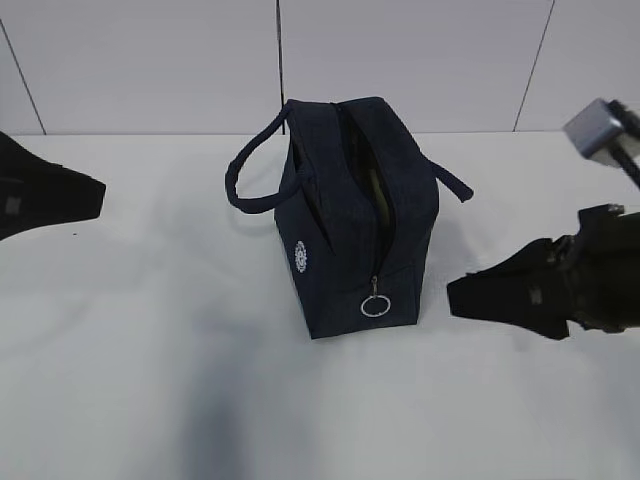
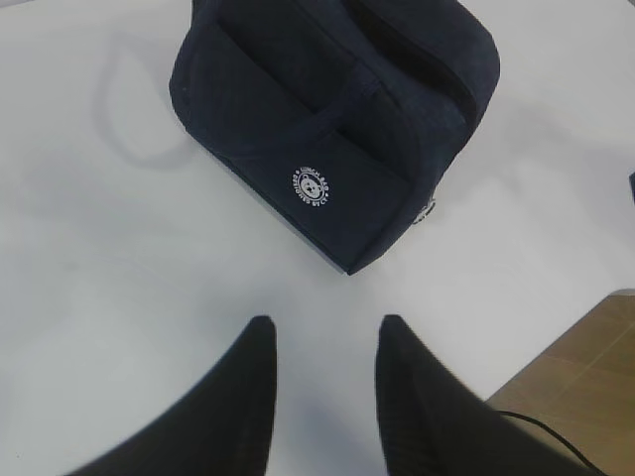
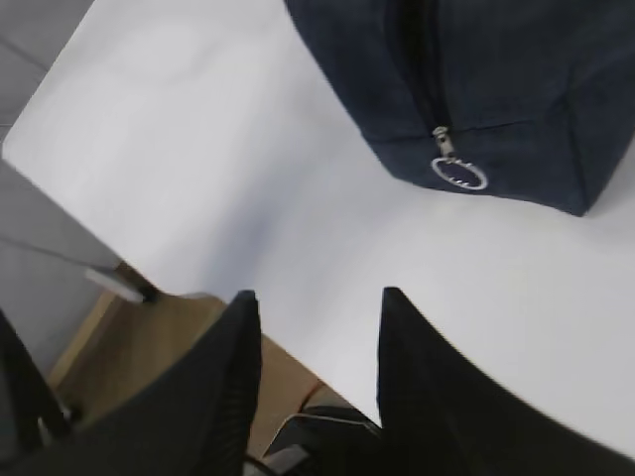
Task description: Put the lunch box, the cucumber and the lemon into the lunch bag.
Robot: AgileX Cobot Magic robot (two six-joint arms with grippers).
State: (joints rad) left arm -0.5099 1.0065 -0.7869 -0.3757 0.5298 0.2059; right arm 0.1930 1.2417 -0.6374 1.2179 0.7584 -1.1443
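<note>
The dark navy lunch bag (image 1: 350,215) stands upright mid-table, its top zipper open and the ring pull (image 1: 375,306) hanging at its near end. A pale green strip shows inside the opening; I cannot tell what it is. The lunch box, cucumber and lemon are hidden or out of view. My left gripper (image 1: 98,197) hovers at the left edge, open and empty, facing the bag's logo side (image 2: 311,185); its fingertips (image 2: 261,327) are well short of the bag. My right gripper (image 1: 452,295) is open and empty to the right of the bag, near the ring pull (image 3: 458,173).
White tabletop (image 1: 150,350) lies around the bag. The bag's loop handles (image 1: 245,170) stick out sideways. The table's edge (image 3: 149,268) and wooden floor (image 2: 585,367) show in the wrist views. A grey device (image 1: 600,125) sits at the far right.
</note>
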